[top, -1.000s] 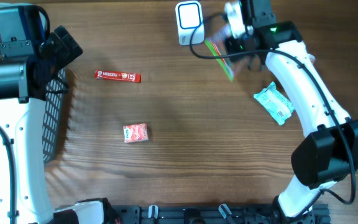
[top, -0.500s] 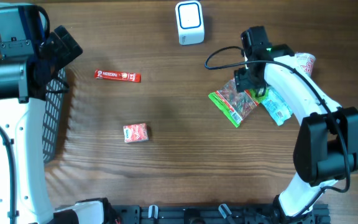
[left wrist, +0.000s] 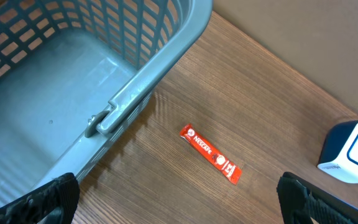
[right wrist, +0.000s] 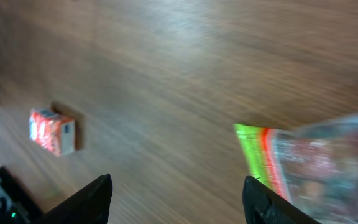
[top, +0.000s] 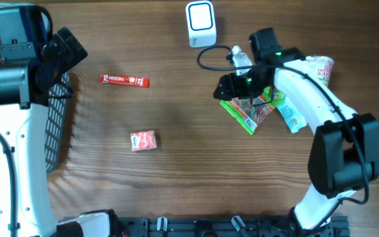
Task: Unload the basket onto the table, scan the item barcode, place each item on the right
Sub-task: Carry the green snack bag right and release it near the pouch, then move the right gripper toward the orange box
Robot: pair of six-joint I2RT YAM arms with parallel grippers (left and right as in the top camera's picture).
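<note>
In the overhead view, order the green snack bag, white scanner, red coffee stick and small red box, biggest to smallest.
1. green snack bag and white scanner: about alike, the bag partly under the arm.
2. red coffee stick and small red box: clearly smaller, one longer, one wider, too close to rank.

From above, the right arm [top: 308,85] covers part of the bag [top: 247,120], the pale pack [top: 293,122] and the cup [top: 322,66] near the table's right edge. The left arm [top: 8,138] hides most of the basket [top: 61,125] at the left edge. The right wrist view is blurry: the box's [right wrist: 53,132] words cannot be read, and the bag runs off the right side. In the left wrist view the basket is cut off at the top and left, the scanner [left wrist: 353,152] at the right.
</note>
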